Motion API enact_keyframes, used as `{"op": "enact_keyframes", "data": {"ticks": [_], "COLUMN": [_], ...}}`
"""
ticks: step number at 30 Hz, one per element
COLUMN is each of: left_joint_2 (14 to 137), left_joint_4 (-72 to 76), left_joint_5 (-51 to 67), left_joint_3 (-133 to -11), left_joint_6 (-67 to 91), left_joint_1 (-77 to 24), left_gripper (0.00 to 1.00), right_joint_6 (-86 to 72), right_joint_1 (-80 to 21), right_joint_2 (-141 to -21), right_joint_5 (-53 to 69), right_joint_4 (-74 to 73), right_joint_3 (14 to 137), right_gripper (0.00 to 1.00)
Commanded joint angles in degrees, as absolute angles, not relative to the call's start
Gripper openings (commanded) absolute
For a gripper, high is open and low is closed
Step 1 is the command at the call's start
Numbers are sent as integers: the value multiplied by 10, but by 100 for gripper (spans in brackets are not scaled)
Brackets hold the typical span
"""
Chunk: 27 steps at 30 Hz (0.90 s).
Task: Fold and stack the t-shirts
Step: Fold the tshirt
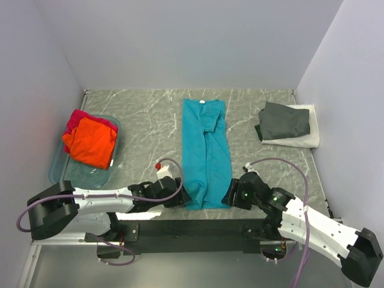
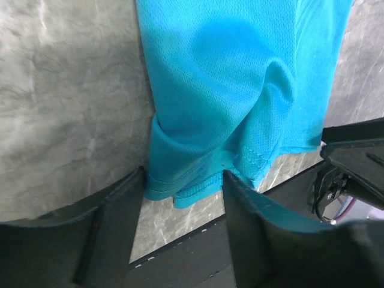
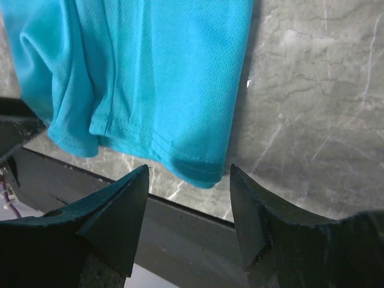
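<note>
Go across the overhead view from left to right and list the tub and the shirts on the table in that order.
plastic tub holding the orange t-shirt → teal t-shirt laid out long → dark grey t-shirt resting on the white t-shirt

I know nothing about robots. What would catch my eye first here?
A teal t-shirt, folded into a long narrow strip, lies mid-table, with the left gripper and right gripper open at its near hem corners. At left, an orange t-shirt tops a magenta-red t-shirt in a clear bluish plastic tub; far right, a folded dark grey t-shirt sits on a white t-shirt.
</note>
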State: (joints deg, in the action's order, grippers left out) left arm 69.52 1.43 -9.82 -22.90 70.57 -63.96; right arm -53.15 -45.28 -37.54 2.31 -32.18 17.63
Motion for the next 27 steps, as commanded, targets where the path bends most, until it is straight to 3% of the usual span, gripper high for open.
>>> {"op": "enact_keyframes", "data": {"ticks": [1,12,23,26,27], "left_joint_2": [716,718,733,737,737], "left_joint_4": [-4,-25,-23,-25,-26], "left_joint_5": [-83,-83,-86,-85,-83], "left_joint_3": [-230,-231,-236,-243,-244], "left_joint_6": [719,737,741,738,737], "left_joint_1": [-653,-675,-679,-679,-679], "left_gripper": [58,39,4,1,1], "right_joint_6": [-551,-566,-571,-569,-568], "right_joint_1": [-460,-475,-484,-487,-488], "right_joint_2": [-385,-410,-432,-439,-445], "right_joint_5": [1,2,2,4,4], "right_joint_4": [-282,-262,-236,-234,-234], "right_joint_3": [164,143,128,129,132], "right_gripper": [63,62,53,33,21]}}
